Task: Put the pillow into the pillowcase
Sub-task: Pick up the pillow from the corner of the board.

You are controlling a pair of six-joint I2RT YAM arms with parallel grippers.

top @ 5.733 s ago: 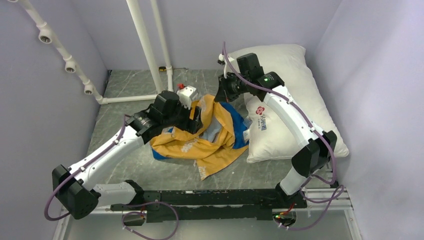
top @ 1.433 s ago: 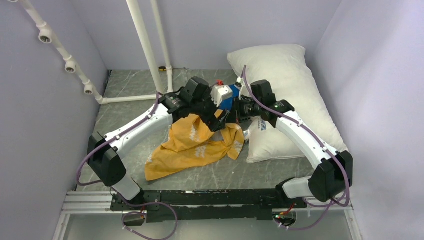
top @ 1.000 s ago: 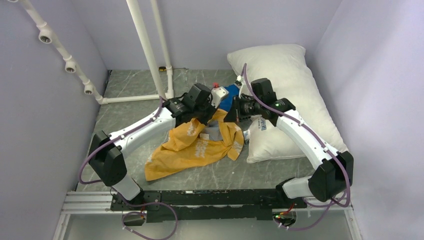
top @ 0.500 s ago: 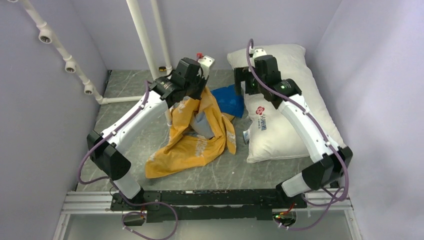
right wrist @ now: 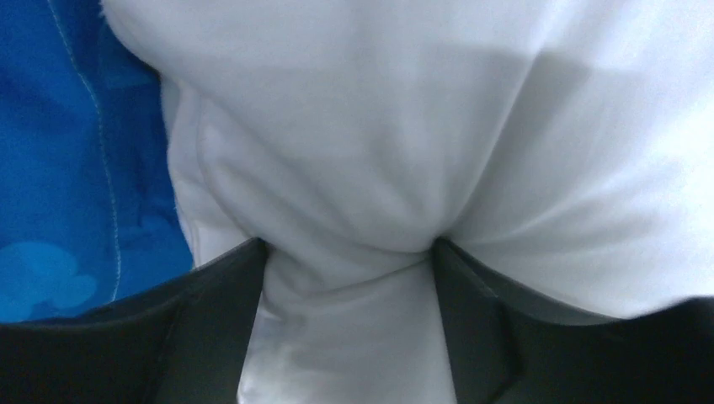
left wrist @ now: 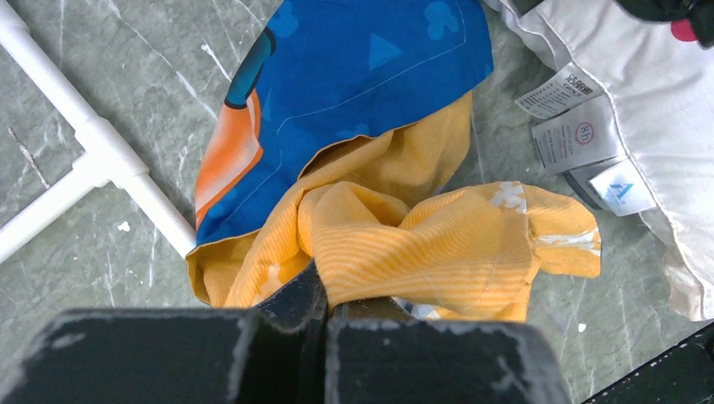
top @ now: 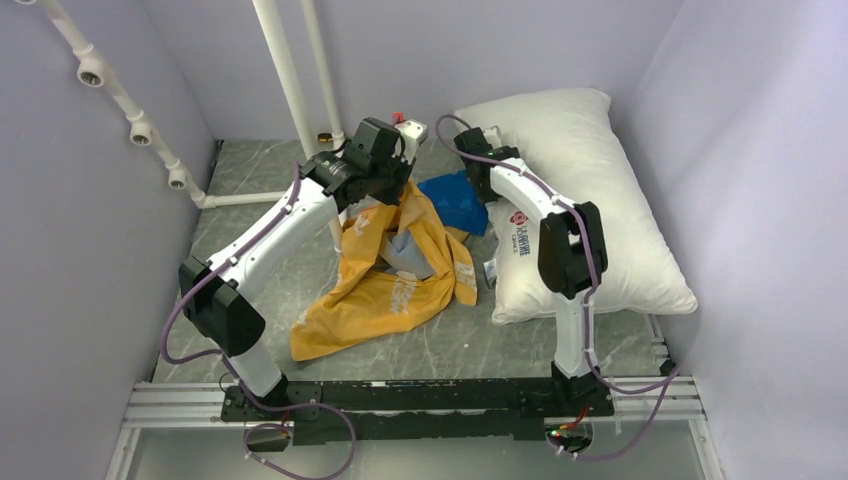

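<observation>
The pillowcase (top: 400, 265) hangs in a crumpled yellow fold from my left gripper (top: 390, 185), which is raised over the table's middle; its blue side (top: 455, 200) lies flat against the pillow. In the left wrist view the fingers are shut on a bunch of yellow pillowcase (left wrist: 421, 244). The plump white pillow (top: 590, 190) lies along the right wall. My right gripper (top: 476, 150) is down on the middle of the pillow's left edge. In the right wrist view the pillow (right wrist: 379, 126) puckers between the two dark fingers (right wrist: 219, 311), so my right gripper (right wrist: 349, 278) is closing on a white fold.
White pipes (top: 290, 90) stand at the back left, with a T-joint (left wrist: 101, 151) on the tabletop beside the blue fabric. The pillow's care labels (left wrist: 581, 135) stick out at its near corner. Walls close in on three sides; a metal rail (top: 400, 395) runs along the near edge.
The right arm has folded down from above the pillow onto the middle of its left edge and is closing on the white fabric. The left gripper holds the lifted pillowcase almost still.
</observation>
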